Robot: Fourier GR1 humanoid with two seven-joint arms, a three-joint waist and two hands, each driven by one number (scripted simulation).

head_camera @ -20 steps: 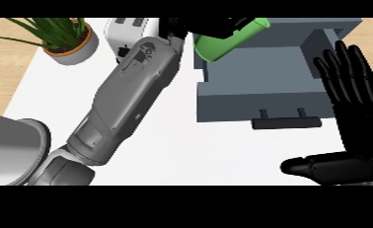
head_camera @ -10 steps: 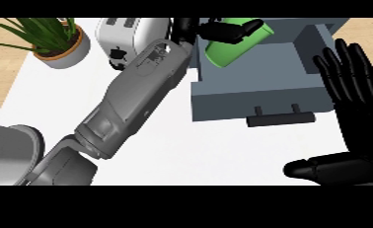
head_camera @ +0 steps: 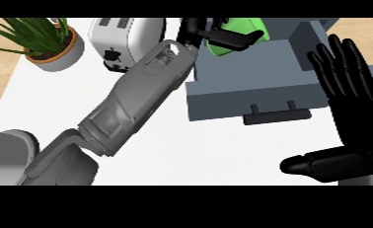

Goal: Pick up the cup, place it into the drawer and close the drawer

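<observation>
We see the white worktop from above. The left hand, black, is at the far side of the view, and its fingers and thumb are curled round the bright green cup. The cup is tilted and it is held over the far left part of the open grey drawer; we cannot tell if it already touches the drawer floor. The grey left forearm crosses the view diagonally from the lower left corner up to the drawer's left wall, and it hides a part of the worktop and of the drawer's left edge.

The drawer stands pulled out toward us. Its front panel carries a dark handle in the middle of the lower edge. Inside, the drawer floor to the right of the cup is bare grey.

The right hand, also black, is at the right edge of the view, just beside the drawer's right side. Its fingers are straight and spread, pointing away from us, and the thumb points to the left across the worktop below the drawer front. It holds nothing.

To the left of the drawer there is a white boxy toaster with two slots, near the left forearm. Further left stands a green leafy plant in a pale round pot, well apart from the drawer.
</observation>
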